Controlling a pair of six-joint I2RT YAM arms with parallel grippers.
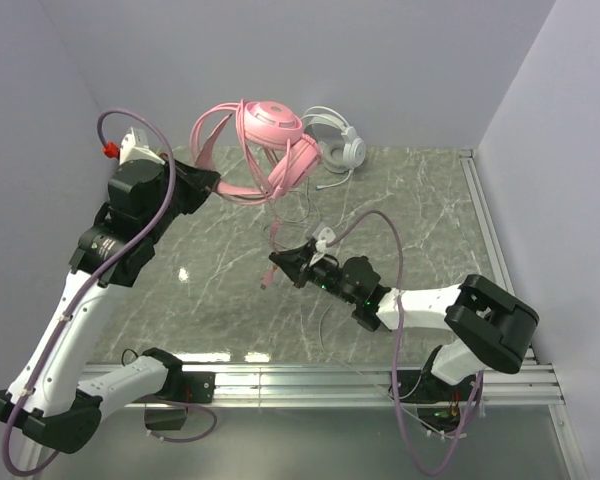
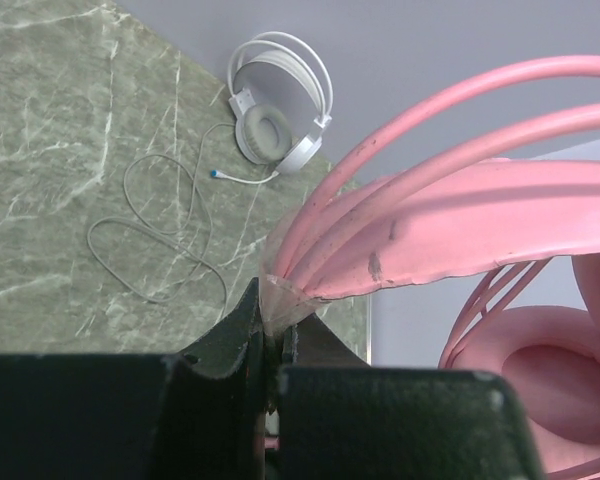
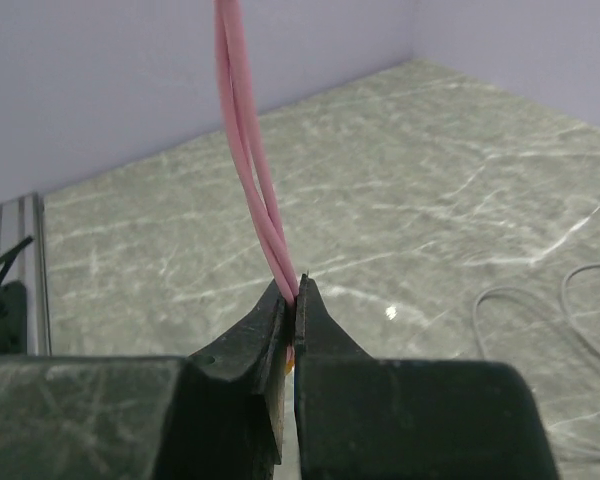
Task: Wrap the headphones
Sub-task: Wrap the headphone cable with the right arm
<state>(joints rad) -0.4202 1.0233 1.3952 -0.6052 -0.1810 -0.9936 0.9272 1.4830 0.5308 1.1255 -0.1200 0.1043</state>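
Observation:
The pink headphones [image 1: 276, 128] hang in the air at the back of the table. My left gripper [image 1: 210, 180] is shut on their headband [image 2: 450, 230], its jaws pinching the band's end [image 2: 280, 300]. A pink earcup [image 2: 555, 375] shows at the lower right of the left wrist view. The pink cable [image 3: 245, 150] runs down as two strands into my right gripper [image 3: 296, 292], which is shut on it above the middle of the table [image 1: 278, 263]. The white headphones [image 1: 338, 142] lie by the back wall [image 2: 278, 118], apart from both grippers.
The white headset's thin grey cable [image 2: 160, 235] lies in loose loops on the marble tabletop [image 1: 220, 270] and reaches toward my right arm [image 3: 570, 300]. A metal rail [image 1: 480, 215] runs along the table's right edge. Grey walls enclose the left, back and right sides.

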